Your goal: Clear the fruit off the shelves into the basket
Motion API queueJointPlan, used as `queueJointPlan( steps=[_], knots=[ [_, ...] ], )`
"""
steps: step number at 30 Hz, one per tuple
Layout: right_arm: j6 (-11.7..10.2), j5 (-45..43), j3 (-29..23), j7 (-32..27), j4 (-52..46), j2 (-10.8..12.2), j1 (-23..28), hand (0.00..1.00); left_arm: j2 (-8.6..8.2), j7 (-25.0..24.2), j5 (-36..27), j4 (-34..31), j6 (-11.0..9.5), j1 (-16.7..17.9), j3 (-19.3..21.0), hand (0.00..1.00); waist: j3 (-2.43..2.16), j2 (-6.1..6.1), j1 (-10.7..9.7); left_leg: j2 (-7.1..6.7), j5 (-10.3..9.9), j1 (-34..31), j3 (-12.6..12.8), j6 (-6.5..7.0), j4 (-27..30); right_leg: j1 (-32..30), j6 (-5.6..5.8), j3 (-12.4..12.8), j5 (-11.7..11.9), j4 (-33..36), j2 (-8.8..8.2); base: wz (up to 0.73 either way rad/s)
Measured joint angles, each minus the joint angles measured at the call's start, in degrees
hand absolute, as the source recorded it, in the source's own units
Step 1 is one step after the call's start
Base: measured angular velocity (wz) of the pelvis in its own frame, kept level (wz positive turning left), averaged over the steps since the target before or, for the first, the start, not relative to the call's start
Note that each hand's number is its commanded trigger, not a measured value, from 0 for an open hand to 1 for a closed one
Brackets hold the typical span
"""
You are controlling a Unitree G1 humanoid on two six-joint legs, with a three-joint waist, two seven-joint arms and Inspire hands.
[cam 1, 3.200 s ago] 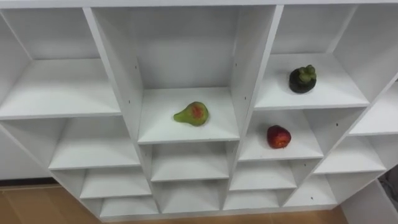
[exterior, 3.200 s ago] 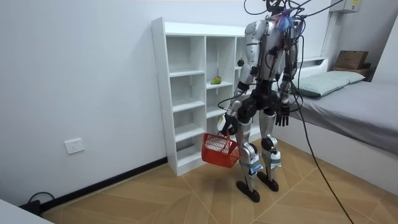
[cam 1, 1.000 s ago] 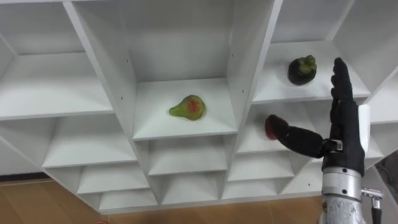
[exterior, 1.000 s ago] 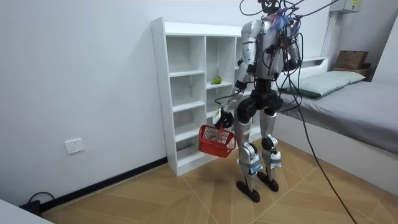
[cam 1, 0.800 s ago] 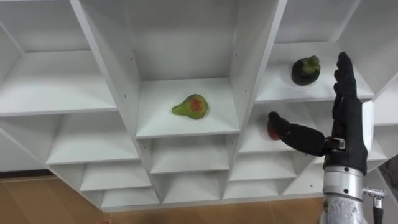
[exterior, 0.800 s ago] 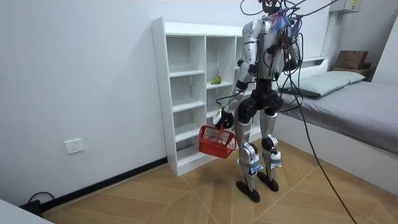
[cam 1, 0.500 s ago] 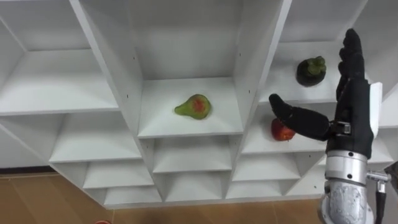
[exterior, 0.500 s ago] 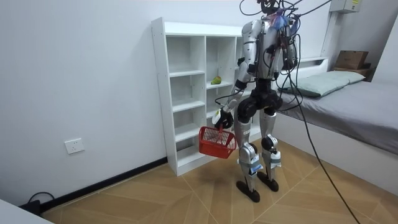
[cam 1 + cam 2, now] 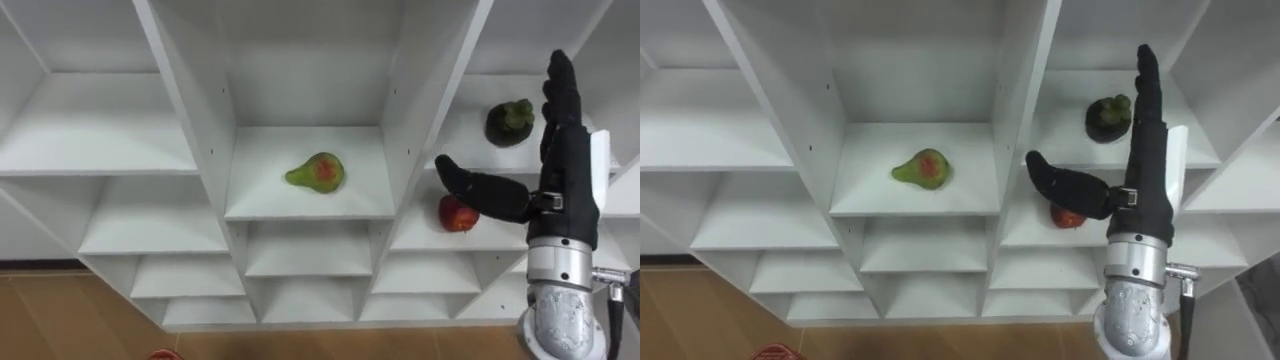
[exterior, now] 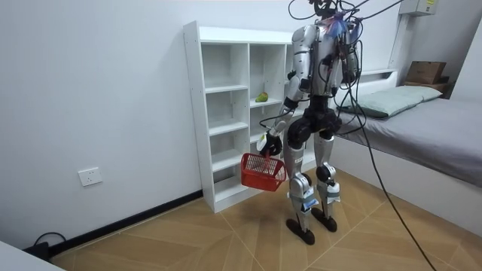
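Ease the right hand (image 9: 565, 190), fingers straight and thumb spread, into the closet (image 9: 430, 120) toward the dark mangosteen just beyond the fingers on the right shelf; wrap round it gently; drop it into the basket (image 10: 263, 172) gripped in the left hand (image 10: 268, 143).

Silver-grey humanoid torso and limbs, black hips and joints, tangle of dark cables at head and shoulders, right robot hand (image 9: 566, 185) black-fingered with a white plate on its back, ribbed silver cylindrical wrist, blue-and-white ankle markings
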Motion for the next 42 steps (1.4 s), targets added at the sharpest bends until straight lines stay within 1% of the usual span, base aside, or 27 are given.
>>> queueJointPlan(
  steps=[2, 3, 4, 6, 8, 11, 16, 18, 22, 26, 29, 31, 32, 35, 40, 42],
  knots=[
    [0.35, 0.7, -1.45, -0.09, 0.57, -0.04, -1.21, 0.0, 0.14, -0.19, -0.02, -0.59, 0.08, 0.14, 0.14, 1.0, 0.11, -0.2, -0.2, -0.02, 0.0, -0.28, -0.21, 0.0, 0.22, -0.01, 0.0, -0.67, 0.0, -0.01, -0.06, 0.07],
    [0.44, 1.94, -2.15, -0.17, 1.53, -0.2, -2.73, 0.0, 0.35, -0.33, -0.04, -0.94, 0.19, 0.38, 0.14, 1.0, 0.12, -0.41, -0.51, -0.02, 0.0, -0.51, -0.45, 0.0, 0.44, -0.01, 0.0, -1.11, 0.0, -0.01, -0.08, 0.1],
    [0.46, 2.46, -2.51, -0.23, 2.05, -0.28, -3.47, 0.0, 0.45, -0.34, -0.04, -1.15, 0.32, 0.51, 0.14, 1.0, 0.09, -0.58, -0.68, -0.02, 0.0, -0.64, -0.58, 0.0, 0.54, -0.01, 0.0, -1.32, 0.0, 0.0, -0.08, 0.12],
    [0.66, 4.39, -3.99, -0.83, 3.27, -0.68, -5.62, 0.0, 0.55, -0.55, -0.03, -1.6, 0.57, 0.68, 0.14, 1.0, -0.15, -1.1, -1.33, 0.01, 0.01, -0.82, -0.59, -0.03, 0.67, -0.02, 0.0, -1.85, 0.0, 0.01, -0.09, 0.08],
    [0.73, 5.34, -5.12, -0.88, 3.23, -1.46, -6.5, 0.0, 0.55, -0.83, -0.01, -2.54, 0.74, 1.26, 0.15, 1.0, -0.27, -1.28, -1.34, 0.01, 0.02, -0.82, -0.6, -0.04, 0.67, -0.02, 0.0, -1.98, 0.0, 0.03, -0.08, 0.0],
    [0.82, 6.47, -6.92, -1.62, 3.23, -1.56, -7.59, 0.0, 0.55, -1.42, 0.01, -3.79, 1.15, 1.94, 0.27, 1.0, -0.41, -1.53, -1.36, 0.0, 0.02, -0.83, -0.6, -0.03, 0.77, 0.03, 0.0, -2.1, 0.0, 0.07, -0.12, 0.0],
    [1.05, 7.53, -7.96, -1.97, 3.24, -1.58, -8.4, 0.0, 0.59, -1.42, 0.01, -3.8, 1.17, 1.79, 0.33, 1.0, -0.34, -1.83, -1.27, -0.04, 0.02, -0.84, -0.76, -0.03, 0.88, 0.1, 0.01, -2.38, 0.01, 0.06, -0.17, 0.0],
    [1.05, 7.53, -7.96, -1.93, 3.26, -1.58, -8.42, 0.0, 0.59, -1.38, 0.01, -3.8, 1.17, 1.8, 0.33, 1.0, -0.32, -1.83, -1.34, -0.04, 0.02, -0.84, -1.0, -0.03, 0.87, 0.12, 0.01, -2.38, 0.0, 0.02, -0.16, 0.0],
    [1.05, 7.54, -7.96, -1.9, 3.33, -1.58, -8.42, 0.0, 0.59, -1.31, 0.01, -3.8, 1.17, 1.86, 0.33, 1.0, -0.03, -1.64, -1.33, -0.06, 0.02, -0.87, -1.51, -0.04, 0.87, 0.21, 0.01, -2.44, 0.0, 0.01, -0.13, 0.04],
    [1.05, 7.33, -7.98, -1.86, 5.02, -1.61, -8.44, 0.0, 0.56, -1.36, 1.24, -3.8, 1.21, 1.95, 1.56, 1.0, 0.02, -1.56, -1.28, -0.09, 0.03, -0.85, -1.81, -0.04, 0.92, 0.42, 0.01, -2.73, 0.0, -0.01, -0.12, 0.04],
    [1.92, 7.33, -7.97, -1.35, 7.22, -1.63, -8.42, 0.0, 0.56, -1.44, 1.35, -3.82, 1.71, 1.93, 2.05, 1.0, 0.12, -1.33, -1.32, -0.23, 0.03, -0.89, -2.0, -0.04, 0.96, 0.52, 0.01, -3.39, 0.0, -0.01, -0.25, 0.06],
    [2.9, 7.34, -7.98, -0.66, 7.94, -1.66, -8.42, 0.0, 0.56, -1.53, 2.16, -3.96, 2.46, 2.12, 2.13, 1.0, 0.01, -1.06, -1.31, -0.28, 0.03, -0.93, -2.07, -0.03, 0.95, 0.5, 0.01, -3.49, 0.0, -0.01, -0.29, 0.0],
    [3.02, 7.34, -7.97, -0.51, 8.02, -1.66, -8.42, 0.0, 0.56, -1.57, 2.37, -4.03, 2.6, 2.18, 2.14, 1.0, -0.01, -1.02, -1.32, -0.28, 0.03, -0.94, -2.09, -0.03, 0.95, 0.5, 0.01, -3.51, 0.0, -0.01, -0.3, 0.0],
    [3.03, 7.34, -7.97, 0.42, 8.44, -1.67, -8.42, 0.0, 0.56, -1.88, 2.73, -4.55, 2.97, 2.37, 2.16, 1.0, -0.07, -0.9, -1.31, -0.64, 0.05, -0.91, -2.27, -0.02, 0.96, 0.58, 0.01, -3.54, 0.0, -0.02, -0.3, 0.03],
    [3.04, 7.33, -7.95, 1.76, 8.93, -1.68, -8.42, 0.0, 0.57, -1.93, 3.13, -5.3, 3.52, 2.73, 2.14, 1.0, -0.09, -0.94, -1.29, -0.67, 0.14, -0.65, -3.24, 0.07, 0.99, 1.26, 0.01, -3.53, 0.0, -0.27, -0.44, 0.09],
    [3.1, 7.32, -7.94, 1.88, 9.3, -1.68, -8.48, 0.0, 0.57, -1.94, 3.55, -5.31, 3.76, 2.88, 2.13, 1.0, -0.17, -1.08, -1.22, -0.75, 0.15, -0.62, -3.39, 0.08, 0.99, 1.65, 0.02, -3.55, 0.0, -0.94, -0.51, 0.02]
  ],
)
